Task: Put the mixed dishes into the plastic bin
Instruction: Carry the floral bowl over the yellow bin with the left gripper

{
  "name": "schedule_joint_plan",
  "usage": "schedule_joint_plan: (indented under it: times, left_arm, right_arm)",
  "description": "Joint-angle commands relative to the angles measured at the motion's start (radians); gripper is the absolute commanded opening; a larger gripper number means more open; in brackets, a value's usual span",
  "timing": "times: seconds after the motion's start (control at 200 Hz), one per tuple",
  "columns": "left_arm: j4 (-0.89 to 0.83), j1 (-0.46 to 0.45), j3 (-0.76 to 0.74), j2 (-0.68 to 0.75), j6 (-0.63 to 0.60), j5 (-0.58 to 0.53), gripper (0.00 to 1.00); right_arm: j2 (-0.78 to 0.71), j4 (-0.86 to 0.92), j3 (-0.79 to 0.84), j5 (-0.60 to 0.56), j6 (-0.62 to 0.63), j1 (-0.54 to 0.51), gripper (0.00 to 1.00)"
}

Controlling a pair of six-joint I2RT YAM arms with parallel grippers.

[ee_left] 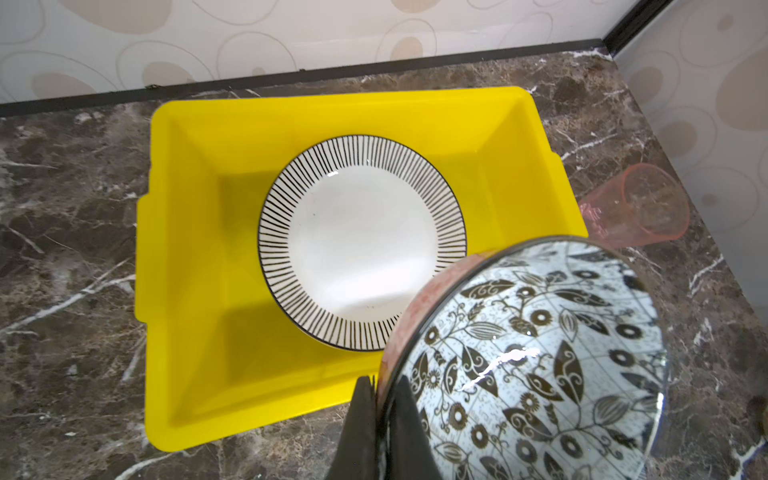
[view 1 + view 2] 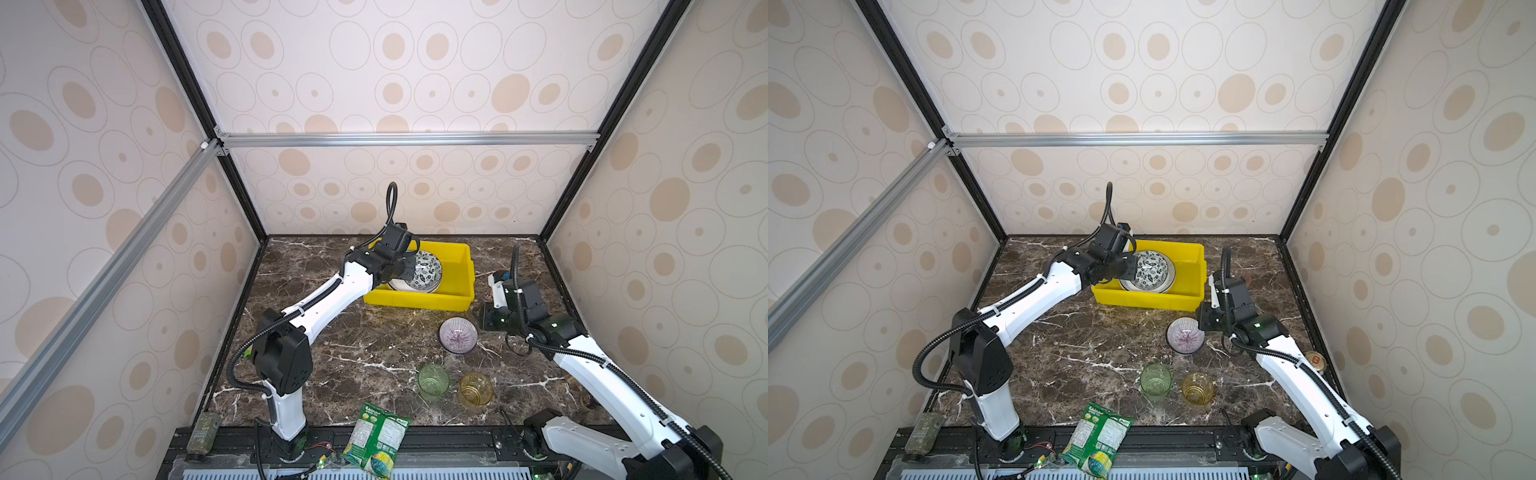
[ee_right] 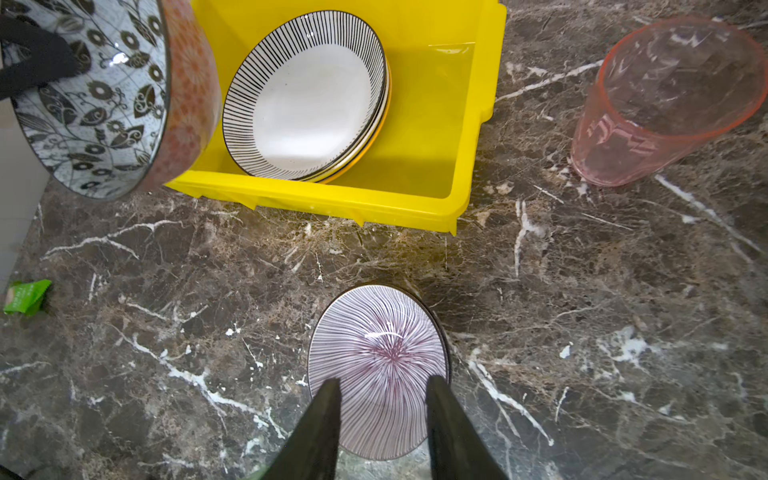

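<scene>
L fingers [image 1: 362,419] on floral bowl [image 1: 540,353]

Floral bowl [image 2: 428,270] overhangs bin [image 2: 415,300]; right free

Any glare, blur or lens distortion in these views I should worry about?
Left wrist view: sharp glare streak on the floral bowl, striped plate centre nearly washed out. Right wrist view: small highlight on the purple-striped bowl, right hand close-up and soft, pink tumbler stretched near the edge. Both top views: yellow bin tints the marble beside it.
</scene>
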State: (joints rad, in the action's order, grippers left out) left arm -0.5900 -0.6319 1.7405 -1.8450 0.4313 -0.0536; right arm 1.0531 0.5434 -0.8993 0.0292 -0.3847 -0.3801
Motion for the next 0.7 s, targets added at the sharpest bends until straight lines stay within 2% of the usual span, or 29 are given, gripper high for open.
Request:
schedule_joint_plan:
  times: [0.0, 0.695]
  left_arm:
    - [-0.017, 0.015, 0.099, -0.048, -0.056, -0.009, 0.0]
    - [-0.038, 0.137, 0.369, -0.349, -0.07, 0.082, 0.0]
  right_arm:
    - [0.012, -0.009, -0.033, -0.006, -0.005, 0.001, 0.43]
    - [0.111, -0.039, -0.082, -0.008, 0.013, 0.001, 0.45]
